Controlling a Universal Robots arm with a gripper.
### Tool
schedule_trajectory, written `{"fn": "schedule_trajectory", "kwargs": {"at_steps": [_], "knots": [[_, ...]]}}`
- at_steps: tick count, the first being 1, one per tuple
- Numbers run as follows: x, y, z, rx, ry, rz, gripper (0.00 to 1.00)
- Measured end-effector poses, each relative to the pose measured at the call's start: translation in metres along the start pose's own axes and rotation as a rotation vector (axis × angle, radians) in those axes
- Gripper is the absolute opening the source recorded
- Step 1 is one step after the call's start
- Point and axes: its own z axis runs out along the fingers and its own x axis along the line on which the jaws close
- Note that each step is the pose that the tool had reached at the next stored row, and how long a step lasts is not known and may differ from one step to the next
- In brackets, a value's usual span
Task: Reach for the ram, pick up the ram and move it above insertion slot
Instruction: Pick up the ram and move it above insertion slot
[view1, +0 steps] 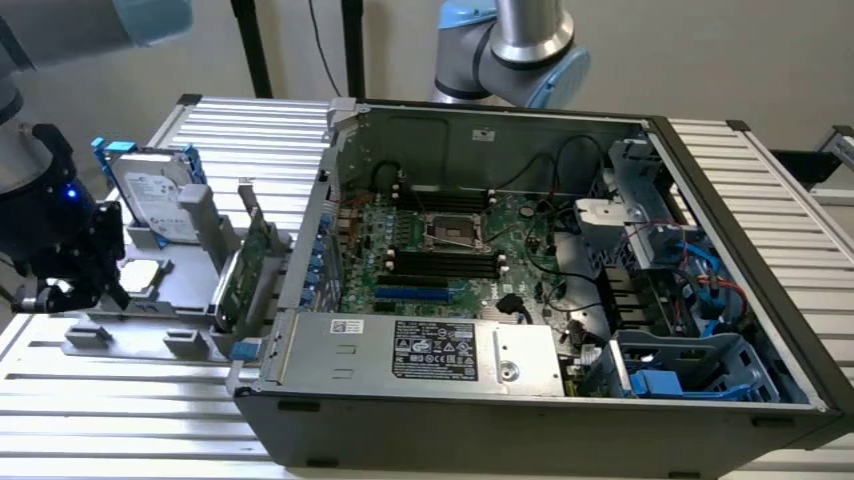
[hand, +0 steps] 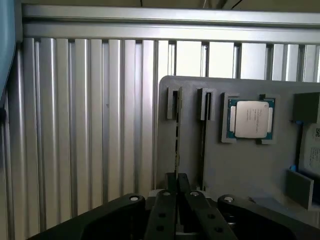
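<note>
The ram (hand: 176, 135) shows edge-on as a thin green stick held just above the outer slot of a grey holder (hand: 250, 165). My gripper (hand: 176, 179) sits at the stick's near end, its two black fingers (hand: 167, 200) drawn close together with the stick's edge between them. The ram is already out of its slot. In the exterior view the gripper (view1: 96, 295) is low at the holder's end, on the exterior view's left. The black memory slots (view1: 441, 262) lie on the motherboard inside the open computer case (view1: 534, 400).
The holder (view1: 134, 335) also carries a processor chip (hand: 248, 119), a second narrow slot (hand: 205, 125), a tall green expansion card (view1: 247, 265) and a hard drive (view1: 154, 200). The case wall (view1: 314, 250) stands between the holder and the motherboard. A ribbed metal table (hand: 90, 125) lies beneath.
</note>
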Motion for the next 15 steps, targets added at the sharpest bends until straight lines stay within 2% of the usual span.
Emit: {"fn": "schedule_trajectory", "kwargs": {"at_steps": [4,7,12,15], "knots": [[0.0,-0.0005,-0.0156,0.0,-0.0001,0.0,0.13],[-0.001,-0.0041,-0.0282,0.0,-0.0019,-0.001,0.13],[-0.001,-0.0156,-0.0504,-0.0002,-0.0129,-0.015,0.13],[-0.001,-0.0231,-0.0639,-0.0005,-0.0175,-0.022,0.13]]}}
